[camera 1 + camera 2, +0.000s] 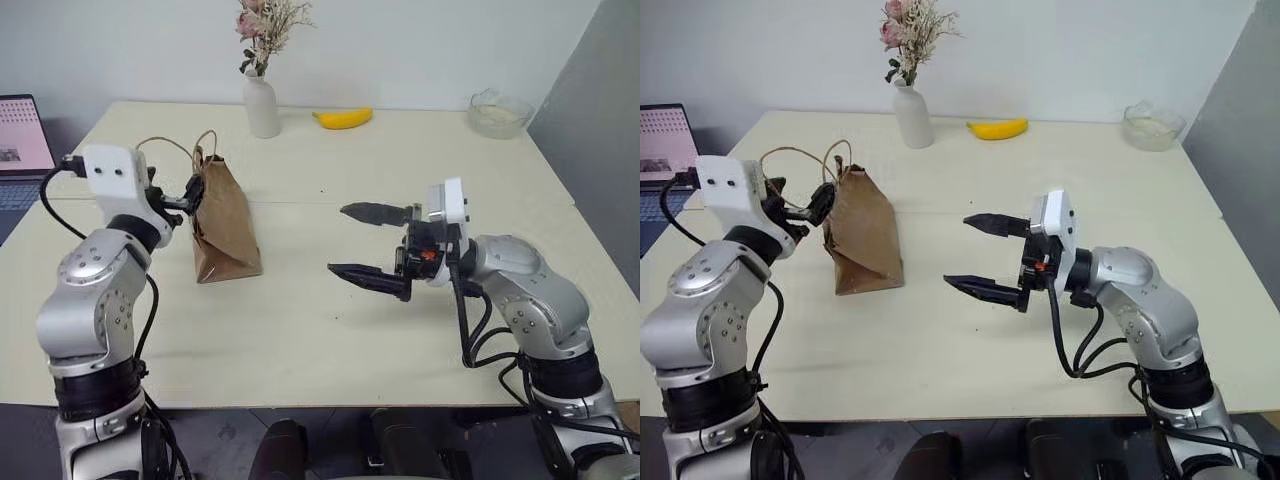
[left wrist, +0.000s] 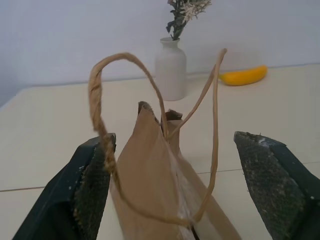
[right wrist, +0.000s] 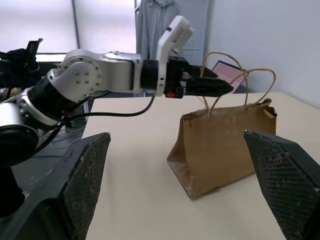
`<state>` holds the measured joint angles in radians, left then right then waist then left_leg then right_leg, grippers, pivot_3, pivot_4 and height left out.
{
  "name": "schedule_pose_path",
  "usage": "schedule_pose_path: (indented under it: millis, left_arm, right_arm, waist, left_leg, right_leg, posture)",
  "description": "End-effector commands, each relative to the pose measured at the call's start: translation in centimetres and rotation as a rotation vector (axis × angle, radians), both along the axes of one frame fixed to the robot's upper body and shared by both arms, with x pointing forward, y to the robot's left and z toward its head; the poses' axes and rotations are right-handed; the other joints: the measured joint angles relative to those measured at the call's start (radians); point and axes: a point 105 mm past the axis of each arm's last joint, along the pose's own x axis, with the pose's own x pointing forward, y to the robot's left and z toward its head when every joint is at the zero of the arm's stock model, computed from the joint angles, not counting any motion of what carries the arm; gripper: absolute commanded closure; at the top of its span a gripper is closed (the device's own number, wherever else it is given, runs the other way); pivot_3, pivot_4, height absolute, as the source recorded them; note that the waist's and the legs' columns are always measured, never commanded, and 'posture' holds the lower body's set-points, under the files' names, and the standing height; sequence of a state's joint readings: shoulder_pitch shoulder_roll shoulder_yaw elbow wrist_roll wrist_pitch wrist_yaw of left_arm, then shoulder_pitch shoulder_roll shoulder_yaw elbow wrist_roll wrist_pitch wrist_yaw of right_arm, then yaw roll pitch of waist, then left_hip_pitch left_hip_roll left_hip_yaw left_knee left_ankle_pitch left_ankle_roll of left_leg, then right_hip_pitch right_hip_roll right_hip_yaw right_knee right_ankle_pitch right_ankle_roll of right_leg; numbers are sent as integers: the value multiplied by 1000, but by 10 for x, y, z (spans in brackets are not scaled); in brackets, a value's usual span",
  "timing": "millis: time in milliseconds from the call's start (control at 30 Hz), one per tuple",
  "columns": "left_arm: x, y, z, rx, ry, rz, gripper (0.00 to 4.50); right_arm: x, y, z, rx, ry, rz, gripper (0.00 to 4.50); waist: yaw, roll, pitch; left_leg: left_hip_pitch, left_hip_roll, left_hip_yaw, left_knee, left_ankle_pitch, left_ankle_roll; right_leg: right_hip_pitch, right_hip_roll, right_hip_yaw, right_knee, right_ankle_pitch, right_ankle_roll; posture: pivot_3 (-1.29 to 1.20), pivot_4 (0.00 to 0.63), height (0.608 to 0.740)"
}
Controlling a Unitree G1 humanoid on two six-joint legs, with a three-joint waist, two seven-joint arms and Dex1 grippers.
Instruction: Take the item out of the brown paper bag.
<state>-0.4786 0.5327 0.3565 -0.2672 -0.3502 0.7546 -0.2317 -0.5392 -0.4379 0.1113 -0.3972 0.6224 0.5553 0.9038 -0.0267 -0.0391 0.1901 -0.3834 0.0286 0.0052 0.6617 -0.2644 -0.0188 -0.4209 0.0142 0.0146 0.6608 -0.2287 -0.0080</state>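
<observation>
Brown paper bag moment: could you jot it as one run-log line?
brown paper bag: upright on table, top pinched | left tool: open, at handles | right tool: open, apart from bag | item: unseen

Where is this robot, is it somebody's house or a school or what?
Probably an office or lab room: a plain table holds a laptop, a vase of dried flowers and a brown paper bag.

Even, bright diffuse light, no glare on the tabletop. Soft faint shadows beside the brown paper bag and under the right end effector. Left wrist view: near fingertips slightly soft. Right wrist view: window backlight, washed out.
</observation>
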Motion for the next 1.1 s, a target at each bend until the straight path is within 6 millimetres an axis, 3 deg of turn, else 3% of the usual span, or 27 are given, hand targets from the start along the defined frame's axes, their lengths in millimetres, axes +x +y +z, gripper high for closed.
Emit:
schedule_pose_path:
  millis: [33,233,267,333,667,867,1100]
  left_arm:
    - [3,-3,17,26,-35,-32,533]
    - [14,2,30,43,-48,-38,533]
    - [17,4,31,49,-41,-35,713]
    - [20,5,31,61,-17,-43,1128]
    - [32,2,38,136,31,-109,4367]
    - [29,-2,45,164,56,-213,4472]
    - [24,-8,70,224,80,-439,4472]
  right_arm:
    - [-7,2,12,8,-45,33,0]
    - [-7,3,15,14,-38,27,0]
    - [-7,3,16,18,-31,25,0]
    - [-6,3,17,26,-23,22,0]
    - [-6,3,17,36,-8,10,0]
    - [-6,0,11,30,0,0,0]
    - [-6,-7,4,10,4,-25,0]
  waist:
    - [0,0,0]
    - [0,0,0]
    - [0,0,0]
    - [0,0,0]
    - [0,0,0]
    - [0,0,0]
    - [-1,0,1]
  left_leg:
    - [0,0,0,0,0,0]
    - [0,0,0,0,0,0]
    - [0,0,0,0,0,0]
    - [0,0,0,0,0,0]
    - [-1,0,0,0,0,0]
    - [-1,0,0,0,0,0]
    - [-2,0,1,0,0,0]
  right_leg:
    - [0,0,0,0,0,0]
    - [-1,0,0,0,0,0]
    - [-1,0,0,0,0,0]
    - [-1,0,0,0,0,0]
    - [-1,-1,0,0,0,0]
    - [-2,0,0,0,0,0]
    - [-2,0,0,-1,0,0]
  posture:
    - [0,150,740]
    - [0,150,740]
    - [0,150,740]
    - [0,150,740]
    - [0,150,740]
    - [0,150,740]
    - [0,150,740]
